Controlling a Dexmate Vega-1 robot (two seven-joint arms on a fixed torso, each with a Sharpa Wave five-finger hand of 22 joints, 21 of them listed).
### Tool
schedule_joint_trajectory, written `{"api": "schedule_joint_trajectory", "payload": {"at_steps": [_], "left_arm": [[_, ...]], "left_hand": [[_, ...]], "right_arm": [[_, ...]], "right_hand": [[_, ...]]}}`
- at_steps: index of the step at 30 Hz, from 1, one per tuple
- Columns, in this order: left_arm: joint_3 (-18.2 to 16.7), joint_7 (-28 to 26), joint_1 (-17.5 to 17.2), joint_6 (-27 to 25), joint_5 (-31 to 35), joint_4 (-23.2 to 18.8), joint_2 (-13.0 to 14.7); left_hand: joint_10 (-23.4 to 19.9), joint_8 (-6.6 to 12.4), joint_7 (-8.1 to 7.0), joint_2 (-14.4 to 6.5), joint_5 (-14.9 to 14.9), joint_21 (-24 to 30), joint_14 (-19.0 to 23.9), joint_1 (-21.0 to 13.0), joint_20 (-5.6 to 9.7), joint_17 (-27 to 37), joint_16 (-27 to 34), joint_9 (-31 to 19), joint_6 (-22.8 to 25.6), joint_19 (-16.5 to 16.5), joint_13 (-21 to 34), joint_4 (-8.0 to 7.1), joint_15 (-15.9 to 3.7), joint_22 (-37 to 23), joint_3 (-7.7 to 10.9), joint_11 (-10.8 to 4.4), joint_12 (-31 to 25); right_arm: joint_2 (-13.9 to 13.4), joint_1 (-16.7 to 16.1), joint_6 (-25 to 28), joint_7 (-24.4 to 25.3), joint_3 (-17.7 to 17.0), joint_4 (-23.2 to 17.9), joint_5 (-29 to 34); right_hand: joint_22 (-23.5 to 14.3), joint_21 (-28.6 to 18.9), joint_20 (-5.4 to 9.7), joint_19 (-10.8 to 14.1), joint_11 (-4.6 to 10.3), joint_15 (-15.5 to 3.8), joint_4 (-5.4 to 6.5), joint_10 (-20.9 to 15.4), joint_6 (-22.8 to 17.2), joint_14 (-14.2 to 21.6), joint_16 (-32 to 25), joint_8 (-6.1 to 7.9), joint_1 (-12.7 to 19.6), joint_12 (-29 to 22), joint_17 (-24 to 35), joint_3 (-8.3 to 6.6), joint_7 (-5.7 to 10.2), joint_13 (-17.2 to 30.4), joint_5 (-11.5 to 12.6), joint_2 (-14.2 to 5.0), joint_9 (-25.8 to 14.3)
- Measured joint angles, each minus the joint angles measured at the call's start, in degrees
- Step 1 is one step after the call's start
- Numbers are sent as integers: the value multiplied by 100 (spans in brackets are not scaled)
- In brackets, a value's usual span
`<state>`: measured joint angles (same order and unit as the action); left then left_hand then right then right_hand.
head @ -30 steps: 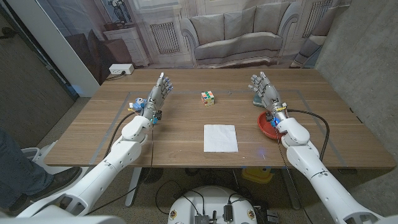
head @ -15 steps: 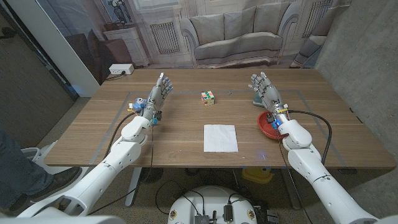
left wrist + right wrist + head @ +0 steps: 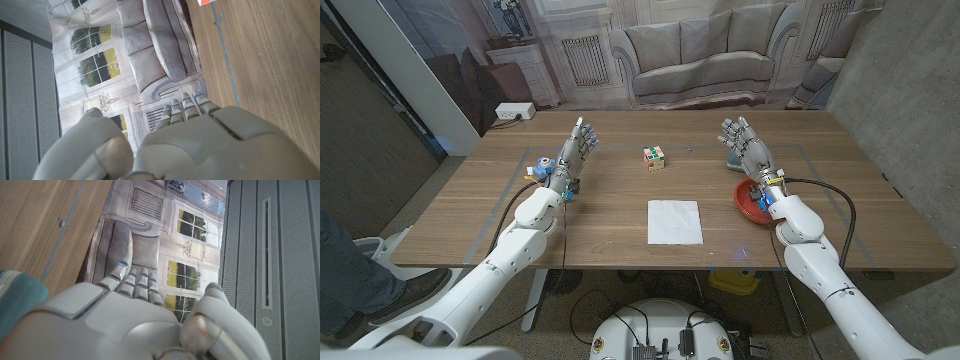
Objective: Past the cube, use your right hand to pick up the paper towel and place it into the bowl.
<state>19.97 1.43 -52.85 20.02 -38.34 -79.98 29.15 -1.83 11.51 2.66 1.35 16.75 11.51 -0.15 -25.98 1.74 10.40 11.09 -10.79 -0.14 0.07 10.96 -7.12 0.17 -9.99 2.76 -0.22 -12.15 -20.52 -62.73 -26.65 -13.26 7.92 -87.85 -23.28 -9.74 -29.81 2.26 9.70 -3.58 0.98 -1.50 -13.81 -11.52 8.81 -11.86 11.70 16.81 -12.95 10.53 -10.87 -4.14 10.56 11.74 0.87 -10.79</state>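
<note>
Squarely flat paper towel (image 3: 675, 222), edges table-aligned

No lettering, label, brand or number is legible anywhere on the desk (image 3: 620, 200) or the painted backdrop (image 3: 690, 50) behind it.

paper towel (image 3: 675, 222) at frame centre on the table (image 3: 620, 190); cube (image 3: 654, 157) just above it. bowl (image 3: 750, 203) at right, beside right hand (image 3: 746, 146); left hand (image 3: 575, 152) at left.
</note>
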Motion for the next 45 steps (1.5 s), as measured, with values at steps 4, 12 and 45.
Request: {"api": "schedule_joint_trajectory", "payload": {"at_steps": [4, 12, 45], "left_arm": [[-6, -3, -11, 0, -10, -15, 4], [-18, -21, -35, 0, -14, -51, 20], [-66, -131, -185, 74, -13, -195, 30]], "left_hand": [[-12, 0, 0, 0, 0, 0, 0, 0, 0, 0, 0, 0, 0, 0, -5, 0, 0, 0, 0, 12, 0], [-50, 0, 21, 0, 0, 0, 0, 0, 32, 0, 0, 0, 20, 31, -4, 10, 0, 0, -10, -8, 0], [-123, 45, 20, -21, -2, 0, 121, -22, 0, 1, 0, 0, 101, 61, -3, 32, -61, 1, -32, -40, 0]], "right_arm": [[1, -33, -79, -21, 0, -19, 16], [8, -108, -263, -50, 16, -65, 85], [56, -322, -1291, 35, 29, -79, 702]], "right_hand": [[0, 0, -10, 53, 31, -37, -21, -31, -46, 37, 0, 0, 14, 0, 0, -8, 47, 0, 0, -14, 0], [0, 37, -13, 90, 61, -69, -21, -61, -77, 69, 0, 0, 36, 0, 0, -8, 77, 0, 0, -36, 0], [1, 101, -3, 345, 113, -212, -90, -193, -273, 273, 0, 44, 105, -45, -1, -30, 169, 0, 0, -57, 0]]}}
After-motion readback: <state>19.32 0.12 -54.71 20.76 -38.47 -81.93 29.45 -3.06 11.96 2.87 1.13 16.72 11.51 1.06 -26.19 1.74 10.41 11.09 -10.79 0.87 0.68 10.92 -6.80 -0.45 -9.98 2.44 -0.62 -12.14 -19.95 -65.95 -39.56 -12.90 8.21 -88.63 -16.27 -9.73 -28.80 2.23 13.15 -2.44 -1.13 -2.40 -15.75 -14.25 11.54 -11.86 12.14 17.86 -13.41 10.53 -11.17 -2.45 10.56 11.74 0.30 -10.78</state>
